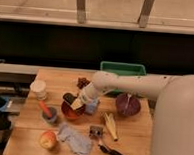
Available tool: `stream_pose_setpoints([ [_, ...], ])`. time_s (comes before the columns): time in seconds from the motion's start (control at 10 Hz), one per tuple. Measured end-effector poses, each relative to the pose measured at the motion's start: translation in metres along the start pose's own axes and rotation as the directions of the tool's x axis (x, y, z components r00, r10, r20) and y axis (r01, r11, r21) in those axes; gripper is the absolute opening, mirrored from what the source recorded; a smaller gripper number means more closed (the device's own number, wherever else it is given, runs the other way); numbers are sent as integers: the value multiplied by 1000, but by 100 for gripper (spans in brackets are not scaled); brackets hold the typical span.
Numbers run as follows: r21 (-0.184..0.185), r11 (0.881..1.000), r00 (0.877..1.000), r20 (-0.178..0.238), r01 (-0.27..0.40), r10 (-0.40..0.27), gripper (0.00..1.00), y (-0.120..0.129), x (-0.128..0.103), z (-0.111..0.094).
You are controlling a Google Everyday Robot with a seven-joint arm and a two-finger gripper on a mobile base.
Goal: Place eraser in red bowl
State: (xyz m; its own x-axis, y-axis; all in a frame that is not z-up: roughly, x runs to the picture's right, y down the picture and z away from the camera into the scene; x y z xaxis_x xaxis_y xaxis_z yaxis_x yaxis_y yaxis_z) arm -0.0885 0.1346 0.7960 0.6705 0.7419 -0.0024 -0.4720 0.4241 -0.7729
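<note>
Eraser (68,97), a small black oblong block, is sitting at the tip of the white arm's 2-finger gripper (73,101), which is opening just above the back-left rim of the round glossy orange-red bowl (70,112). Both are hovering over the wooden table (136,140). A dark maroon bowl (127,104) is resting well apart to the right, and a green bin (122,69) is standing behind.

The wooden table (131,139) carries the red bowl (72,110) near its middle, the gripper (74,101) above the bowl's rim. A white cup (38,89) stands near the left edge, a maroon bowl (127,104) toward the right, a green bin (122,69) at the back edge. An apple (48,139) and a grey cloth (76,139) lie near the front edge.
</note>
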Motion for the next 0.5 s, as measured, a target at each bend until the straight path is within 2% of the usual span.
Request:
stream_pose_setpoints([
  [0.3,-15,1000,1000,-12,-18,18,79,3,8,6],
  [0.5,-8,1000,1000,-10,-21,21,80,4,8,2],
])
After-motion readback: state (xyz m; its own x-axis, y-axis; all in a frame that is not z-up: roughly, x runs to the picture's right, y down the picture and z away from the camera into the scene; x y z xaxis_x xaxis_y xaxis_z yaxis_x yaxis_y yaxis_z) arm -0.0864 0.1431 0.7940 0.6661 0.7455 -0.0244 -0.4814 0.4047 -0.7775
